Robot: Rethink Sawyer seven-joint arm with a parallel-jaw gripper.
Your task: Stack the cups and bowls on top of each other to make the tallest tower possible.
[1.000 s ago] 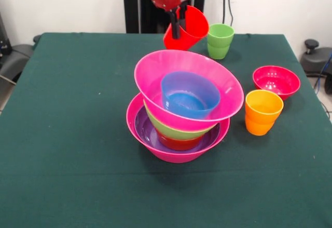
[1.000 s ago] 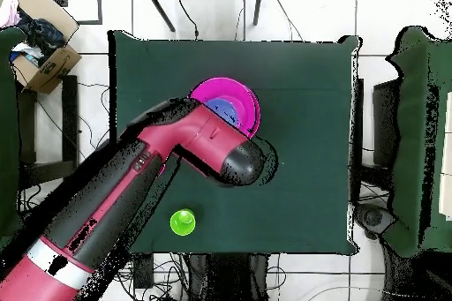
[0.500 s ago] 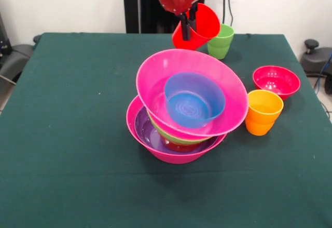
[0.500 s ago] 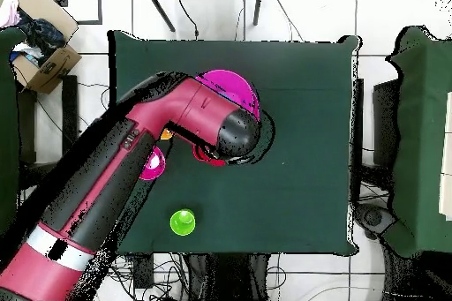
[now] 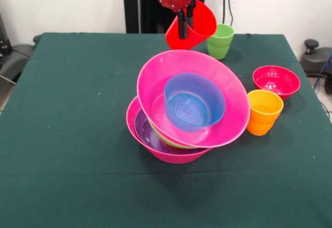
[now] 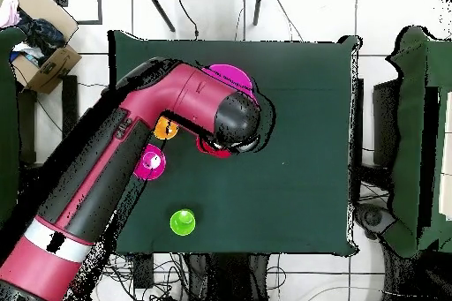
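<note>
Dark green cloth covers the table point(image 5: 67, 134), and past its far edge I see a pale wall. From above, tiled floor and loose cables surround the table, with a cardboard box point(image 6: 40, 46) off one corner.

Going left to right in the front view, the left half of the cloth is bare and gives me open room. At centre stands the tower point(image 5: 187, 116): a large hot-pink base bowl point(image 5: 171, 152) holding a purple bowl point(image 5: 148, 132), and a second large pink bowl point(image 5: 228, 108) tipped toward the camera with the blue bowl point(image 5: 193, 106) inside it. Above and behind it, the gripper point(image 5: 183, 28) is clamped on the rim of the red cup point(image 5: 193, 28), which hangs tilted in the air. Just right of that sits the green cup point(image 5: 220, 41) near the far edge. Further right, the orange cup point(image 5: 263, 112) stands clear behind the tipped bowl's rim, with the crimson bowl point(image 5: 276, 81) behind it, near the right edge.

Compared with a second ago, the upper pink bowl has slumped lower and rightward, and the red cup sits slightly higher.
</note>
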